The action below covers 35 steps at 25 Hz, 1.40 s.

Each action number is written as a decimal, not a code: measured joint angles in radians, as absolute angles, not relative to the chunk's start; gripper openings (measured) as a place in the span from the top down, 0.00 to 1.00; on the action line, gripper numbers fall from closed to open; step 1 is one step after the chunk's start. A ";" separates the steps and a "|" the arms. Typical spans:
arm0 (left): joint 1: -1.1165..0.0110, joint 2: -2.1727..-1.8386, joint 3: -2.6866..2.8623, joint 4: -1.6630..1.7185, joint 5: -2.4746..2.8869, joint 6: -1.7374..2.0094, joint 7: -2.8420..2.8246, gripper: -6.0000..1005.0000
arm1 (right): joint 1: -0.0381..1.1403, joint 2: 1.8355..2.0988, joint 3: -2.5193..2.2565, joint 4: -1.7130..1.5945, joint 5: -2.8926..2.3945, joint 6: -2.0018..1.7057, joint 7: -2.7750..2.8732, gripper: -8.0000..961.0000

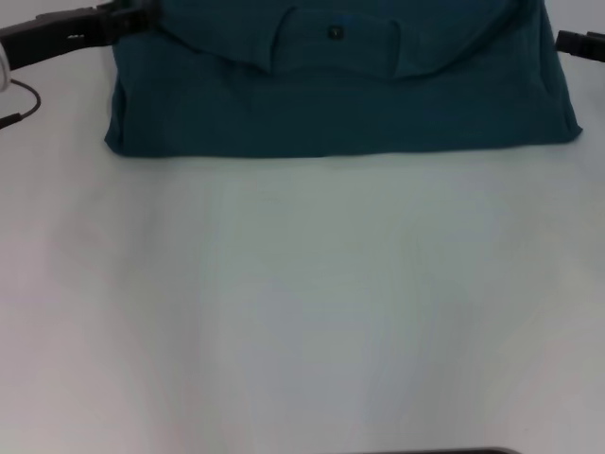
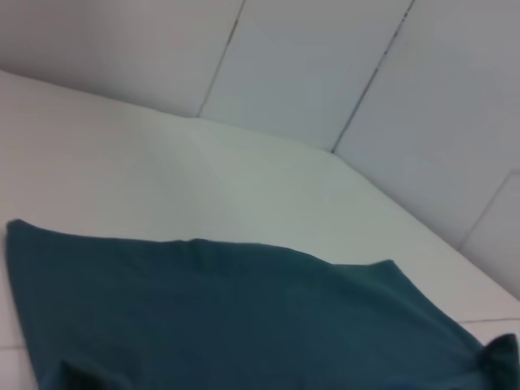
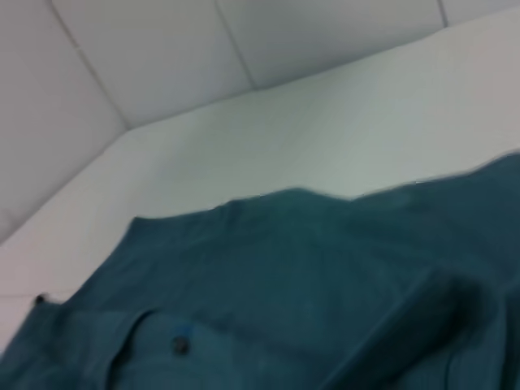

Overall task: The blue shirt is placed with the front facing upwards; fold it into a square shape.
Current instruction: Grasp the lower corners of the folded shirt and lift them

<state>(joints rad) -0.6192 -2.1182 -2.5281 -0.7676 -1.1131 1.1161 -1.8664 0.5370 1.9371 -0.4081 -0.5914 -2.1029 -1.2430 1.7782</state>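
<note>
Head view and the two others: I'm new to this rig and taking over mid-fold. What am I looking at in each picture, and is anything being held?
The machine is a two-armed robot. The wide picture comes from a camera on its head, looking down at a white table. At the table's far edge lies the blue shirt, already folded into a broad band with a straight near edge; its small dark neck label shows.

The dark arm at the upper left carries the left claw, at the shirt's corner. Only a bit of the right claw shows, at the right edge beside the shirt.

The other two pictures come from cameras on each wrist, looking across the cloth toward the wall. Neither shows its own fingers, so I cannot tell whether anything is gripped.
</note>
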 joint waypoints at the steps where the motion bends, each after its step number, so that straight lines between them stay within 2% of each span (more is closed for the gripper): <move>1: -0.613 -2.114 -2.526 -0.770 -1.113 1.134 -1.872 0.23 | 0.529 1.922 -0.423 -0.592 -2.103 -1.270 1.804 0.33; 6: -0.595 -2.097 -2.505 -0.770 -1.092 1.168 -1.908 0.24 | 0.513 1.870 -0.467 -0.591 -2.130 -1.370 1.924 0.34; 13: -0.578 -2.101 -2.482 -0.772 -1.045 1.172 -1.929 0.24 | 0.524 1.856 -0.476 -0.592 -2.239 -1.413 2.070 0.35; 21: -0.569 -2.099 -2.482 -0.780 -1.044 1.171 -1.925 0.24 | 0.520 1.878 -0.476 -0.593 -2.259 -1.381 2.077 0.36; 26: -0.570 -2.097 -2.482 -0.781 -1.044 1.170 -1.925 0.24 | 0.524 1.895 -0.477 -0.588 -2.270 -1.281 2.076 0.41; 35: -0.574 -2.100 -2.479 -0.781 -1.045 1.167 -1.925 0.24 | 0.544 1.925 -0.478 -0.584 -2.296 -1.180 2.070 0.42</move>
